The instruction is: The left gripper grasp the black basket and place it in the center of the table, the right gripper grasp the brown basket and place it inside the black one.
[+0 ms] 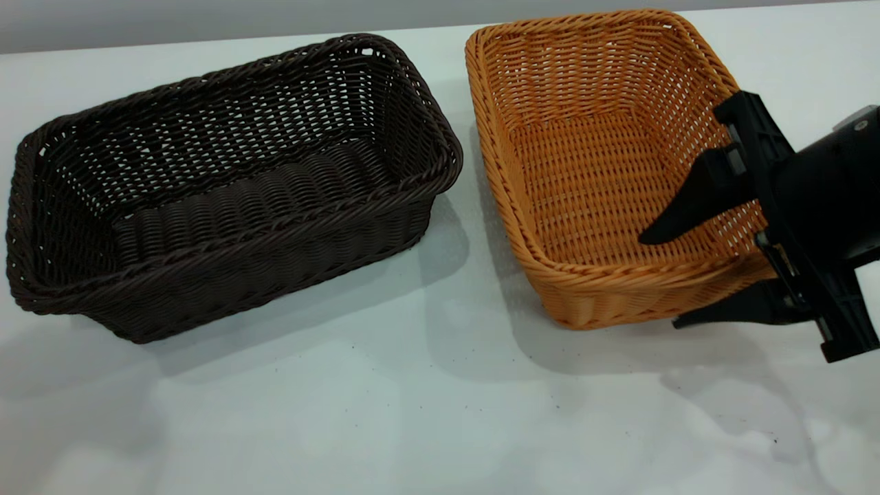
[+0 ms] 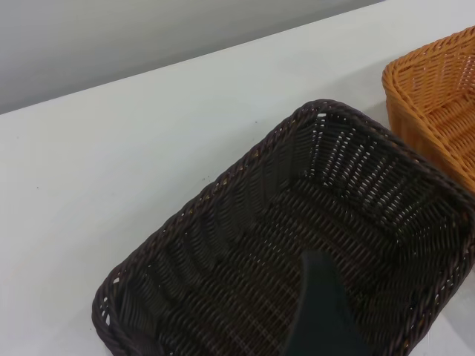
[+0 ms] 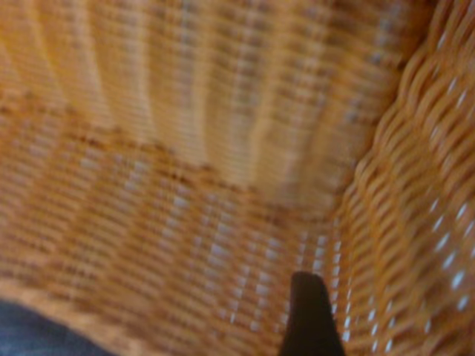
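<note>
The black basket [image 1: 227,185] stands on the white table [image 1: 412,412] at the left, with the brown basket [image 1: 605,165] close beside it on the right. My right gripper [image 1: 660,282] is open and straddles the brown basket's near right wall, with one finger inside and one outside. In the right wrist view, one finger [image 3: 306,315] lies against the brown weave [image 3: 185,148]. My left gripper is out of the exterior view. In the left wrist view, one of its fingers [image 2: 320,315] hangs over the inside of the black basket [image 2: 245,245].
The table's far edge [image 1: 206,41] meets a grey wall behind the baskets. A narrow gap [image 1: 467,206] separates the two baskets. Bare white table with small dark specks lies in front of them. A corner of the brown basket [image 2: 438,96] shows in the left wrist view.
</note>
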